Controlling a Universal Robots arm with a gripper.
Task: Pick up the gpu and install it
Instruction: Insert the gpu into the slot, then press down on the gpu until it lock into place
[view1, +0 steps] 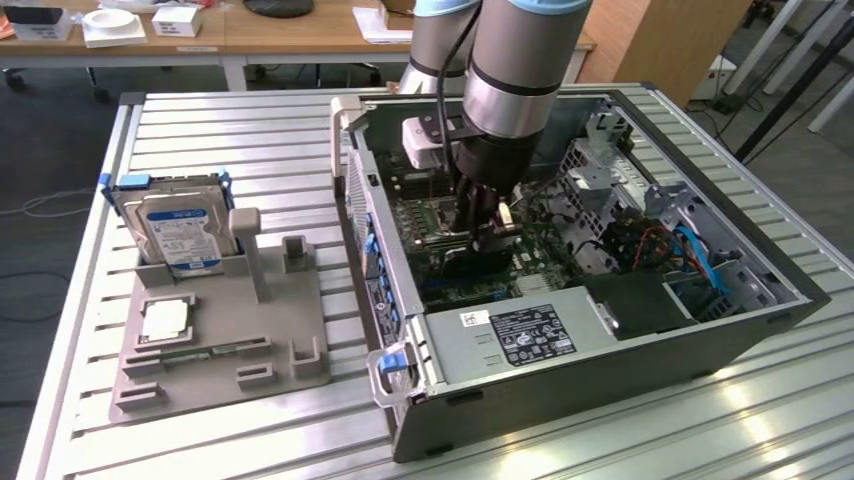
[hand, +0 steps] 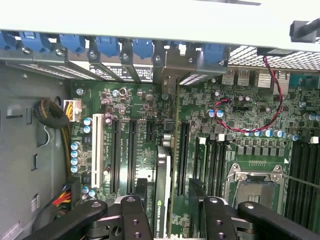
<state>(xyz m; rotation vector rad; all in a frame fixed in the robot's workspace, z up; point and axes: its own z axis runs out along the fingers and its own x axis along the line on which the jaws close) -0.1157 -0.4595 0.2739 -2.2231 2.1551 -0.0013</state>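
The gpu (hand: 161, 185), a thin dark card seen edge-on, stands upright on the green motherboard (hand: 125, 100) inside the open computer case (view1: 747, 330). Its bracket end points toward the row of blue slot clips (hand: 112, 46). My gripper (hand: 169, 194) straddles the card, one black finger (hand: 141, 195) on each side, and a strip of board shows between the card and the other finger (hand: 197, 195). The jaws are open. In the exterior view the gripper (view1: 483, 235) reaches down into the middle of the case over the dark gpu (view1: 467, 265).
A grey power supply (view1: 527, 335) fills the case's near end. A red and black wire (hand: 250, 125) loops over the board beside the CPU socket (hand: 255, 180). On the exterior view's left, a grey fixture (view1: 227, 360) holds a hard drive (view1: 180, 225).
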